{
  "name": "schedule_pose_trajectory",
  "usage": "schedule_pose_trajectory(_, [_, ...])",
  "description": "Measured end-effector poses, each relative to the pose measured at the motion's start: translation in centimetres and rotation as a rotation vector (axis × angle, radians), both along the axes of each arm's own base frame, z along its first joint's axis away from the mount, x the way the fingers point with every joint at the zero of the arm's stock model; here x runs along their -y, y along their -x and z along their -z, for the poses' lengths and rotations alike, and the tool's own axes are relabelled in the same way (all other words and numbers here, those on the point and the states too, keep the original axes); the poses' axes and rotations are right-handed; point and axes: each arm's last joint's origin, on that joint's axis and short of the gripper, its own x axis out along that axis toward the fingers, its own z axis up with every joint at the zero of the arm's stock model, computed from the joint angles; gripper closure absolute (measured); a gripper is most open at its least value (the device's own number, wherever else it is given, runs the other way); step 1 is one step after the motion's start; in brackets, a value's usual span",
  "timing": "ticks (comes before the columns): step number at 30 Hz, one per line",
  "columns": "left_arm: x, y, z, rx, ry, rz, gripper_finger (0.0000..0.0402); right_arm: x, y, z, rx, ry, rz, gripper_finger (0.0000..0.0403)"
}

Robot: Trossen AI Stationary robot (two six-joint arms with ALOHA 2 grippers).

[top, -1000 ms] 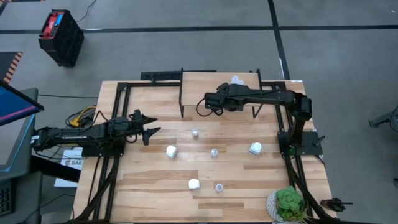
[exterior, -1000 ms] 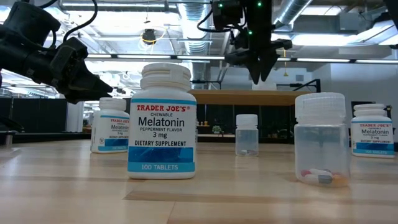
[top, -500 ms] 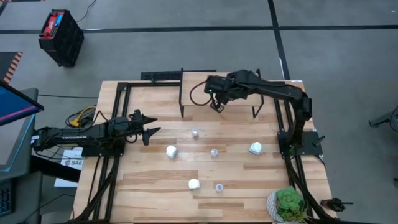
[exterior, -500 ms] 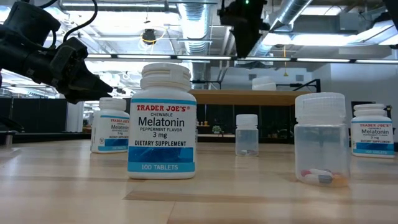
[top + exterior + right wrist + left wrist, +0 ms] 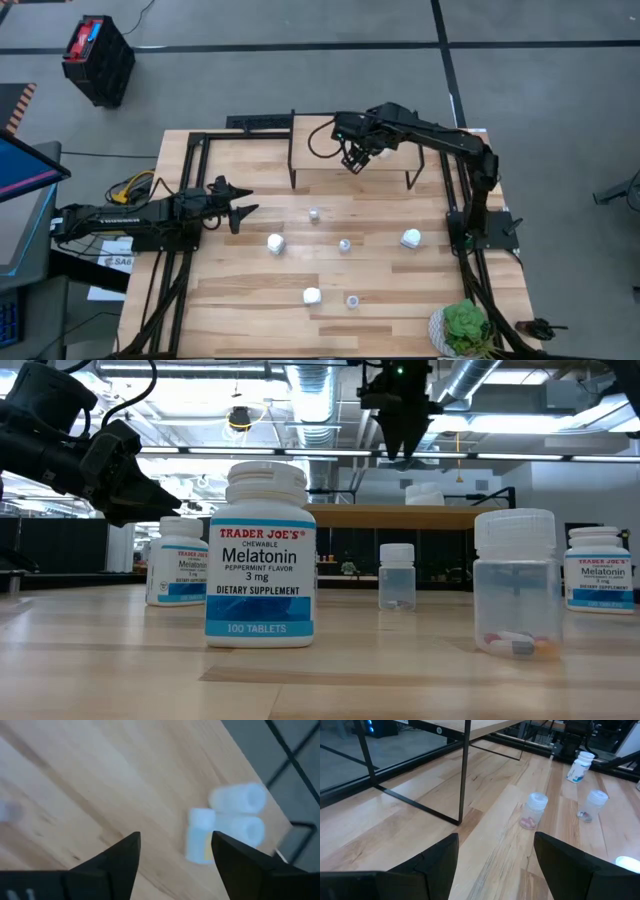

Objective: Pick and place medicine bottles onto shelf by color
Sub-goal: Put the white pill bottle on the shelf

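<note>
Wooden shelf (image 5: 330, 150) under right gripper (image 5: 354, 165), jaws spread, empty, left gripper (image 5: 243, 212) jaws spread, 6 bottles on table (image 5: 250, 290)

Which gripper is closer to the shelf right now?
Right. The right gripper hangs open directly over the shelf. The left gripper waits open over the table's left side, off the shelf.

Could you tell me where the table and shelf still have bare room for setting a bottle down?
The shelf is bare left of the right gripper; its bottles lie on their sides near a corner. On the table, the strip left of the white bottles is bare. The middle is crowded with scattered bottles.
</note>
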Motion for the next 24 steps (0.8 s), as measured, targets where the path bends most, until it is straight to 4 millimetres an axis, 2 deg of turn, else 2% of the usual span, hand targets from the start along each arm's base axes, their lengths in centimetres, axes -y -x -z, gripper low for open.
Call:
schedule_pose_trajectory(11, [0.0, 0.0, 0.0, 0.000, 0.000, -0.001, 0.0155, 2.6, -1.2, 3.9, -0.172, -0.032, 0.031, 0.0132])
schedule_pose_trajectory(24, [0.0, -0.1, 0.2, -0.020, 0.001, -0.003, 0.0155, 4.5, -0.6, 4.4, -0.190, -0.036, 0.083, 0.0132])
